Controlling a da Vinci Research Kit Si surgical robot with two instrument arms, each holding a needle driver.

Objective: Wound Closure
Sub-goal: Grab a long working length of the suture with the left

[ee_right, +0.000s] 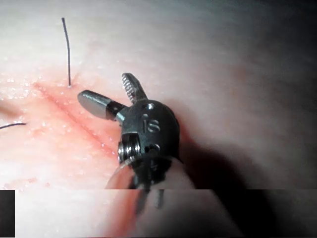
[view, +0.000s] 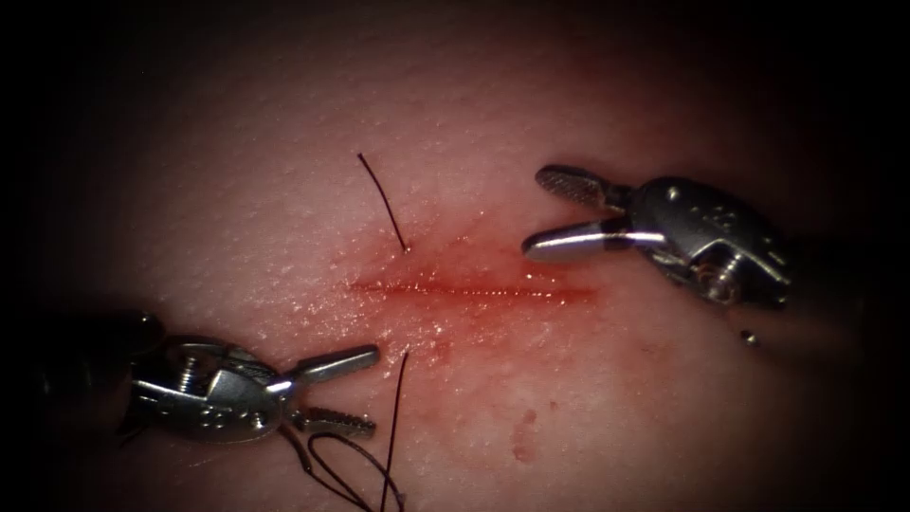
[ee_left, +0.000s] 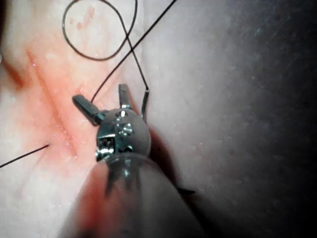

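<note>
Both your end effectors are spread wide, holding nothing: left end effector (view: pixel 365 391) below the cut (view: pixel 474 289), right end effector (view: pixel 536 213) above it. Thread (view: pixel 384 201) passes thru the tissue (view: pixel 284 190) across the cut's left end; its loops lie by the left tool. Red fluid (view: pixel 523 436) spots nearby. Can't see the needle.

Bright central pool of light, dark vignetted edges, wet glints.

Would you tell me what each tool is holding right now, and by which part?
Nothing: the left tool and right tool are both open and empty; the thread lies free through the tissue.
</note>
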